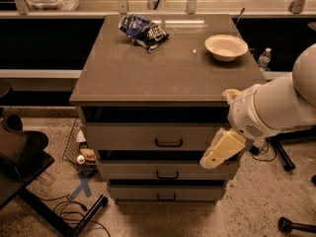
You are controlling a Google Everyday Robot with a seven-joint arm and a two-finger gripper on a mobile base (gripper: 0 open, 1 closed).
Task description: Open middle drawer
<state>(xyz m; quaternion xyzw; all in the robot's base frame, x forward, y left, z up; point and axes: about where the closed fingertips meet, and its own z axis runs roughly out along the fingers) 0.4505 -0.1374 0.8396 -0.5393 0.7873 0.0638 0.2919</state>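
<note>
Camera view puts the gripper [216, 153] at the right front edge of the cabinet [148, 78], spread or pressed together I cannot tell, while the shut middle drawer [131, 170] sits beside it, its horizontal black bar handle [167, 175] leftward and slightly lower.

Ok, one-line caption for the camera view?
Gripper at the right end of the middle drawer front, away from its black handle; chip bag and white bowl on the cabinet top.
</note>
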